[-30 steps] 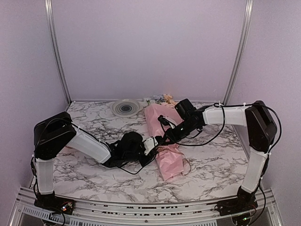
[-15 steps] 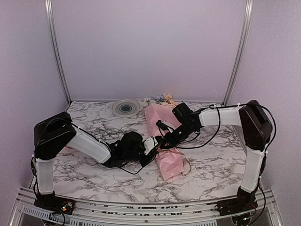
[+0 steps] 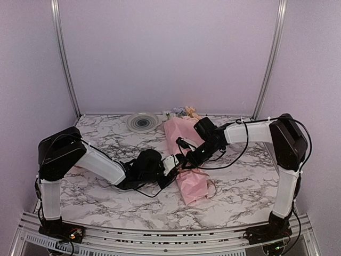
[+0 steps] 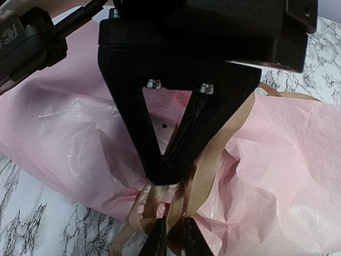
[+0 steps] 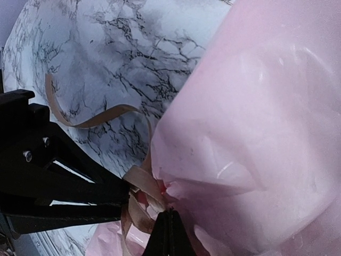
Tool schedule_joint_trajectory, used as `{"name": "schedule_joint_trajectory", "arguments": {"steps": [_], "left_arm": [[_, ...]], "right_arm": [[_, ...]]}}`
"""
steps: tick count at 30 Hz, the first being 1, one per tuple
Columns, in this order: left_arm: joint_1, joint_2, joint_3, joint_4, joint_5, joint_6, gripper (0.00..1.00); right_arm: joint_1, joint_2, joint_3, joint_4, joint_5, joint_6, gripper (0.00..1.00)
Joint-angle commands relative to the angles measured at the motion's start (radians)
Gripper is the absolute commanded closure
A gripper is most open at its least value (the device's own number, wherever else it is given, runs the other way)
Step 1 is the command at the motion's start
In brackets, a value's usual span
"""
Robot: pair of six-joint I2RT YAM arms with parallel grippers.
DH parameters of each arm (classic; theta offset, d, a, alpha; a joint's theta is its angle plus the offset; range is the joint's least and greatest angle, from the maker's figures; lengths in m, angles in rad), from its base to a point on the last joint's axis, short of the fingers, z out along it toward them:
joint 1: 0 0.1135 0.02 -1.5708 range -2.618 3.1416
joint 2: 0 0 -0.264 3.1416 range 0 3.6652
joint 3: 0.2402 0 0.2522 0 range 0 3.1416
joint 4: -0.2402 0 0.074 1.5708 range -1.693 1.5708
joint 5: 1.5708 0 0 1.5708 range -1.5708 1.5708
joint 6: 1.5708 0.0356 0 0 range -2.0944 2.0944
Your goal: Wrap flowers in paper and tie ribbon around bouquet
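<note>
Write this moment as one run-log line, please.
step: tying ribbon | bouquet: wrapped, lying down | left hand: slightly open around ribbon | right hand: shut, tips at ribbon

Both arms reach inward, left gripper (image 4: pixel 174 241) and right gripper (image 5: pixel 168 230) nearly tip-to-tip (left slightly open, right closed).

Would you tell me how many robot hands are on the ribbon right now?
2. The left hand is slightly open around the ribbon at the bouquet's narrow waist; the right hand is shut on it right beside.
</note>
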Motion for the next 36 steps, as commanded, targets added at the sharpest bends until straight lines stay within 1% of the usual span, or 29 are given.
{"name": "schedule_joint_trajectory", "arguments": {"steps": [1,9,16,22,24,29,30,32,36], "left_arm": [[0.005,-0.027,-0.005,0.027,-0.004,-0.007,0.88],[0.005,-0.027,-0.007,0.027,-0.026,-0.014,0.87],[0.006,-0.047,-0.003,0.027,-0.004,-0.020,0.80],[0.009,-0.075,-0.023,0.026,0.019,-0.020,0.76],[0.022,-0.093,-0.045,0.026,0.055,-0.028,0.74],[0.075,-0.161,-0.114,0.025,0.272,-0.038,0.62],[0.077,-0.168,-0.123,0.025,0.288,-0.024,0.60],[0.076,-0.166,-0.130,0.025,0.283,-0.002,0.60],[0.068,-0.126,-0.088,0.026,0.183,0.016,0.60]], "right_arm": [[0.008,-0.004,0.033,-0.013,0.027,-0.003,1.00],[0.008,-0.075,0.022,0.018,0.050,0.041,1.00],[0.008,-0.098,-0.003,0.034,0.048,0.063,1.00],[0.008,-0.110,-0.010,0.028,0.052,0.066,1.00],[0.009,-0.118,-0.018,0.031,0.059,0.072,1.00],[0.008,-0.132,-0.034,0.045,0.054,0.078,1.00],[0.007,-0.132,-0.037,0.048,0.053,0.079,1.00],[0.008,-0.130,-0.040,0.053,0.053,0.081,1.00],[0.007,-0.125,-0.042,0.059,0.051,0.086,1.00]]}}
